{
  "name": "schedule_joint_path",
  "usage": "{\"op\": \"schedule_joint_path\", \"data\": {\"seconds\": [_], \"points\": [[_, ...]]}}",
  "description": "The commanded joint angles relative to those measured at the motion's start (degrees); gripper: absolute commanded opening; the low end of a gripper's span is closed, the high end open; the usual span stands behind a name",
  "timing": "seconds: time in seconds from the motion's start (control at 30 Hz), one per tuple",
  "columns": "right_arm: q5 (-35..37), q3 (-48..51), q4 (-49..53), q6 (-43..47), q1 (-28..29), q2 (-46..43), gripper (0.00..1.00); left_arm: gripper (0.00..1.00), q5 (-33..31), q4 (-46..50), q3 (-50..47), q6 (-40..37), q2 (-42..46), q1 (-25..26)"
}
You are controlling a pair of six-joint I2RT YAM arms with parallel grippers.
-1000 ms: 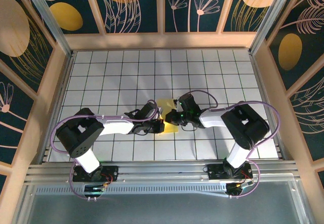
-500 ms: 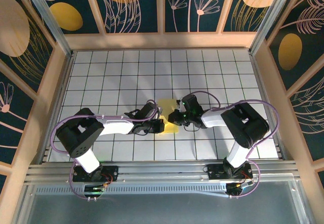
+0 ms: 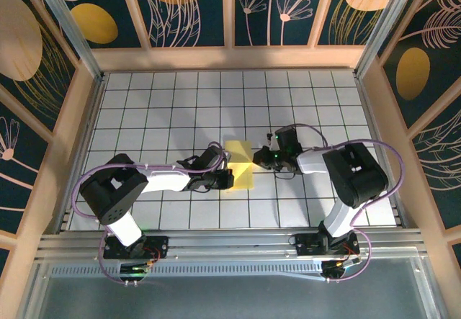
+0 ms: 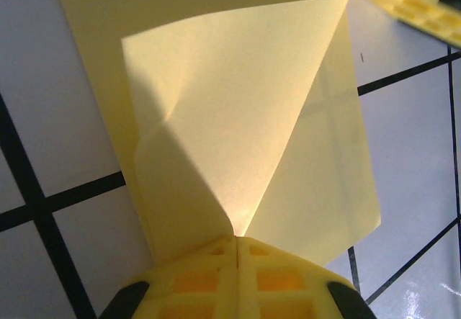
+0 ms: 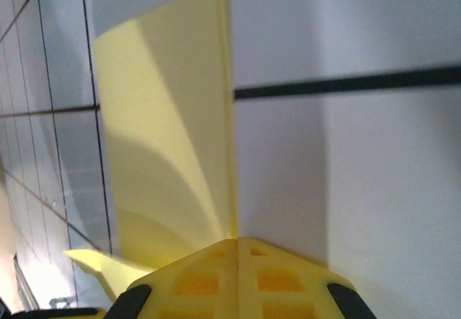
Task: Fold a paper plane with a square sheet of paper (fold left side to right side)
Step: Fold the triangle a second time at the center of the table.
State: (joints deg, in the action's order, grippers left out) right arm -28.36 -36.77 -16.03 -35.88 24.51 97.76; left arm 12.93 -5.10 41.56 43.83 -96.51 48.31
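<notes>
Sliding rightward, my right gripper sits at the paper's right edge, fingers together like my left gripper's; first folds creased, most plane folds seemingly remain

ITEM: square sheet of paper | APPEARANCE: thin, bright yellow, plain | STATE: folded over on itself into a narrow upright oblong; upper layer bears a diagonal crease and lifts slightly off the lower | POSE: long side running away from the table's near edge | LOCATION: on the white grid tiles, mid-table
</notes>
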Motion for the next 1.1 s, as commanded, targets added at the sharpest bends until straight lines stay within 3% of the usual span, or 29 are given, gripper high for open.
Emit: {"op": "schedule_joint_path", "data": {"seconds": [0.0,0.17,0.33,0.53,0.73,1.07], "points": [[5.37,-1.47,6.68,3.83,-2.02,-2.64,0.0,0.0,-2.21,5.1,-2.09,0.25,-1.31,-0.15],[3.19,-1.12,7.47,2.24,-0.99,-9.31,0.0,0.0,-2.29,5.1,-1.87,0.09,-0.87,-0.18],[0.52,1.4,2.05,-2.8,3.96,-11.6,0.0,0.0,-1.94,4.23,-2.11,0.13,-0.61,-0.17],[-0.15,2.63,-5.09,-7.71,9.49,-8.15,0.0,0.0,-1.94,4.31,-1.66,0.04,-0.78,-0.15],[-1.0,0.95,-7.44,-7.79,10.01,-2.52,0.0,0.0,-1.77,4.49,-1.54,-0.33,-0.87,-0.15],[2.52,-0.18,-2.6,-5.01,8.72,1.04,0.0,0.0,-0.89,3.92,-1.13,-0.25,0.12,-0.2]]}}
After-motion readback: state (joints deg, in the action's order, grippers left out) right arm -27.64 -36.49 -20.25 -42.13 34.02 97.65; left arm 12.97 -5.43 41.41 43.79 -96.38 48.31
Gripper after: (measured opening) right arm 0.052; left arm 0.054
